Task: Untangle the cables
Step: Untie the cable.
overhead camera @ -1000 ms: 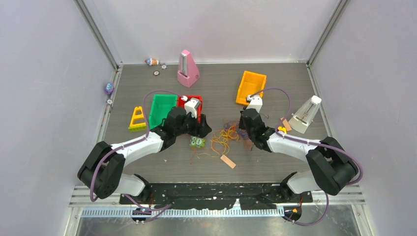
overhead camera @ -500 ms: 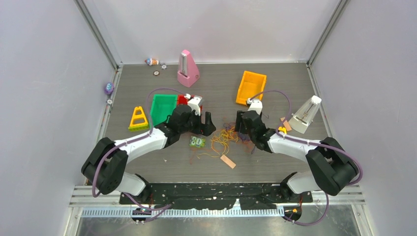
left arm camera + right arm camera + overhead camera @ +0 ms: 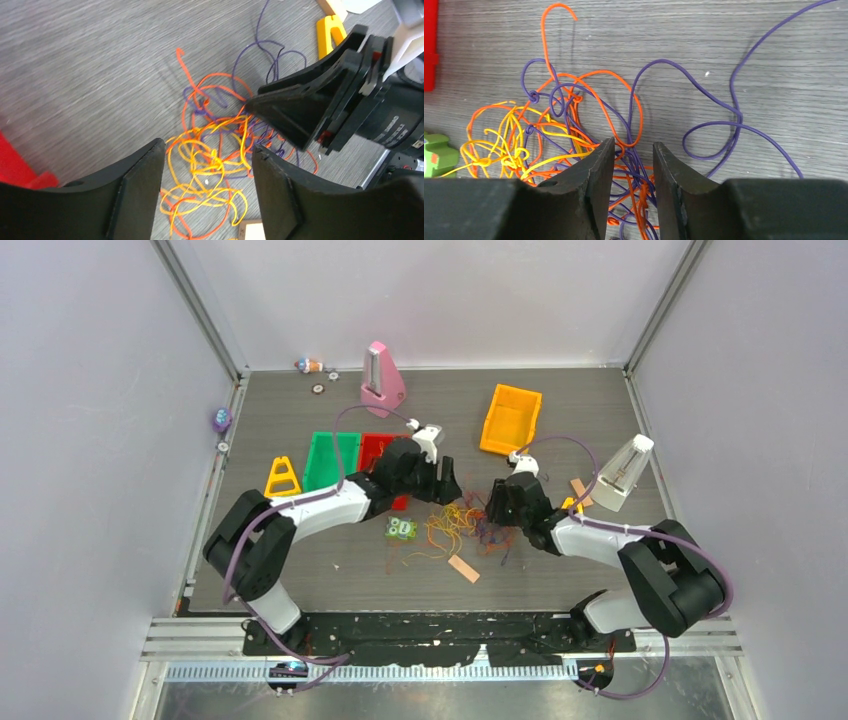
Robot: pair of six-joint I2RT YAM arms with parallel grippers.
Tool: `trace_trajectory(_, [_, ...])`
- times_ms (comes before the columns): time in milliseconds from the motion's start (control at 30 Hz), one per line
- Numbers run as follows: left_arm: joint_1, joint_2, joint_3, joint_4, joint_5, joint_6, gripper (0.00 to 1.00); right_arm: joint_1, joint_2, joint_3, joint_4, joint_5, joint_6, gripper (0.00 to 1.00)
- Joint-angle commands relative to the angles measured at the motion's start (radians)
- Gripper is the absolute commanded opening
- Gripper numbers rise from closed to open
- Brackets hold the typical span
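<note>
Since a second ago the left arm has swung off the green toy [image 3: 401, 529] and across to the cables [image 3: 458, 523], so the left gripper [image 3: 444, 484] now faces the right gripper [image 3: 497, 503] over the tangle. Its jaws stand wide apart and hold nothing; yellow and orange loops lie on the table just below and between its fingertips. Across from it, the right gripper's jaws are parted only narrowly, low over the tangle's other edge. Orange and purple strands run through that gap, though whether any touches the fingers [image 3: 599, 165] is hard to make out. One purple strand trails away to the right gripper's right.
</note>
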Motion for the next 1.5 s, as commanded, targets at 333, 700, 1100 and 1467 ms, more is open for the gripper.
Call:
trace_trajectory(333, [-0.044, 0.238, 0.35, -0.346, 0.162, 0.19, 0.51, -0.018, -0.012, -0.013, 0.095, -0.068, 0.021, 0.34])
trace_trajectory(700, [-0.044, 0.297, 0.366, -0.366, 0.221, 0.18, 0.44, -0.023, 0.001, -0.009, 0.101, -0.076, 0.025, 0.34])
trace_trajectory(1100, [-0.044, 0.34, 0.409, -0.312, 0.267, 0.142, 0.36, -0.024, 0.012, -0.004, 0.105, -0.092, 0.022, 0.29])
trace_trajectory(1467, [-0.035, 0.258, 0.295, -0.179, 0.304, 0.078, 0.0, -0.034, 0.005, 0.002, 0.076, -0.033, 0.027, 0.24])
